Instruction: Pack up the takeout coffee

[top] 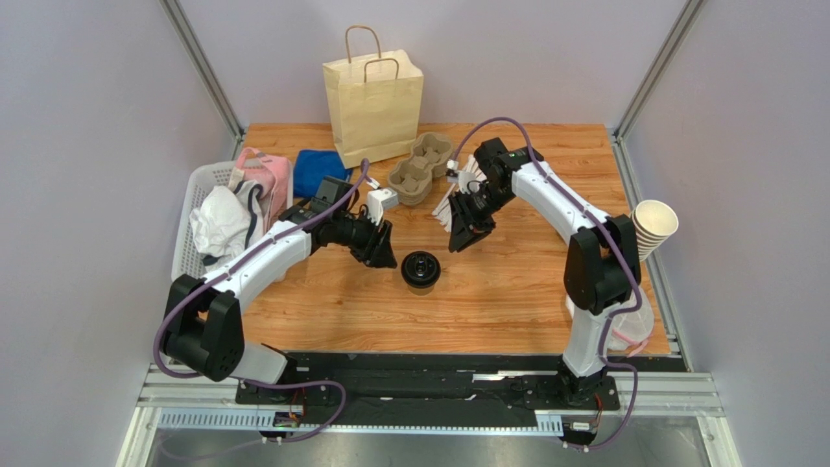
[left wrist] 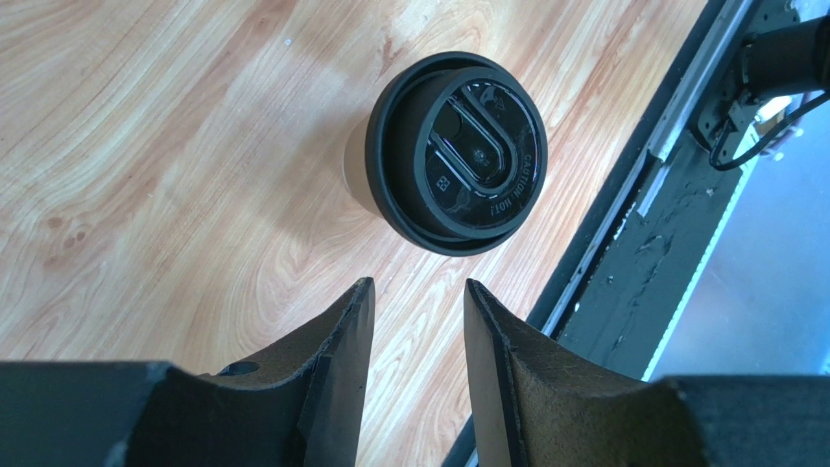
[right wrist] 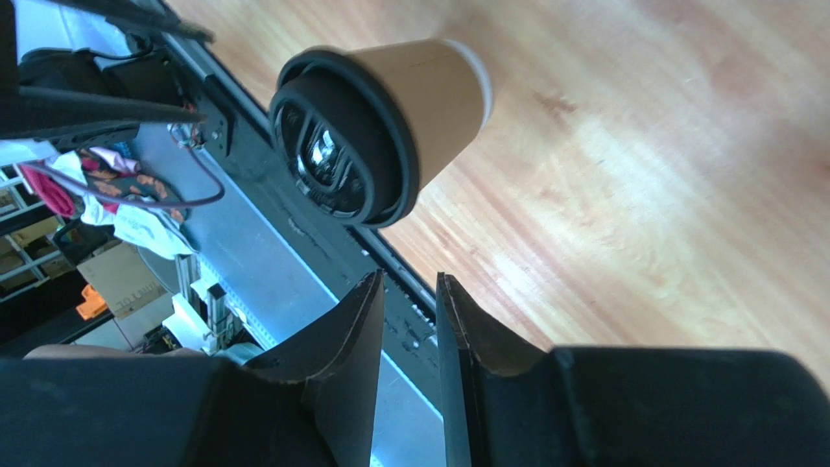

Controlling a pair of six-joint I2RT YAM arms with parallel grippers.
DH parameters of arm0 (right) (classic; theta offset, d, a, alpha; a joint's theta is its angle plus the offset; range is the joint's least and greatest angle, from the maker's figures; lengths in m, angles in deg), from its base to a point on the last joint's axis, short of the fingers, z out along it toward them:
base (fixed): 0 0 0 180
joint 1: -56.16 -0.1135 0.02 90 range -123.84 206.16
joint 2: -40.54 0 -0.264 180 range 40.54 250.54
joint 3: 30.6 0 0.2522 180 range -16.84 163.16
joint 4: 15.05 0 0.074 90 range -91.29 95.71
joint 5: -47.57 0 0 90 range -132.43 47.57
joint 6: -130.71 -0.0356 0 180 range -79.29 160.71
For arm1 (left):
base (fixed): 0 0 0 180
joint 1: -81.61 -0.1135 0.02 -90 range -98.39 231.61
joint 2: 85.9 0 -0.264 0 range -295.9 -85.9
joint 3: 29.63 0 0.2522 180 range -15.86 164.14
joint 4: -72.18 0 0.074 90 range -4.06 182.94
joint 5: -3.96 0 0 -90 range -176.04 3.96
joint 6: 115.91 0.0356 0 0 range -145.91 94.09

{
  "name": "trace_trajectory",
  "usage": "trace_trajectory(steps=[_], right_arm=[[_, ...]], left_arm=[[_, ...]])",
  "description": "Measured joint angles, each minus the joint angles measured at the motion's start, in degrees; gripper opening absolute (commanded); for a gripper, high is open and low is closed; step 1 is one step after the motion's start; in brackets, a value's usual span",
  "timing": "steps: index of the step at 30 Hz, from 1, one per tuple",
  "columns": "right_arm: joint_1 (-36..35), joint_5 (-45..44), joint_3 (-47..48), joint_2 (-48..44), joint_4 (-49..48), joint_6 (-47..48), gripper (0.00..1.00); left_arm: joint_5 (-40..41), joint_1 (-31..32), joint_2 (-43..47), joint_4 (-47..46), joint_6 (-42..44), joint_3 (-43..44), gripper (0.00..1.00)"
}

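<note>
The takeout coffee (top: pixel 421 269), a small tan paper cup with a round black lid, stands upright on the wooden table (top: pixel 507 311), between the two arms. From above it shows in the left wrist view (left wrist: pixel 455 154), and from the side in the right wrist view (right wrist: pixel 380 126). My left gripper (top: pixel 383 255) hangs just left of the cup, open, with only bare wood between its fingers (left wrist: pixel 416 284). My right gripper (top: pixel 462 236) hovers up and to the right of the cup, its jaws a narrow gap apart and holding nothing (right wrist: pixel 409 277). Neither gripper touches the cup.
A tan paper bag (top: pixel 373 102) with handles stands at the table's back. A cardboard cup carrier (top: pixel 421 168) lies in front of it. A white basket (top: pixel 200 219) with cloths is at the left. A stack of lidless cups (top: pixel 652 226) sits at the right edge.
</note>
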Motion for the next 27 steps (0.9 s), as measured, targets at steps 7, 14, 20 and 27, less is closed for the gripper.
trace_trajectory(steps=[7,14,20,27], right_arm=[[-2.12,2.03,-3.63,-1.97,-2.99,-1.97,0.28],[-3.74,2.32,-5.68,-0.70,-4.92,-2.91,0.25],[-3.93,1.73,-5.70,0.42,-5.55,-3.30,0.24],[-3.93,1.09,-5.70,1.55,-5.66,-3.41,0.23]], left_arm=[[-0.79,0.66,-3.17,-1.99,-4.02,0.15,0.48],[-0.98,1.73,-4.09,-4.04,-6.27,0.15,0.48],[-0.94,1.84,-5.53,-5.14,-6.75,0.15,0.47],[-0.74,1.81,-6.01,-5.97,-6.80,0.15,0.47]])
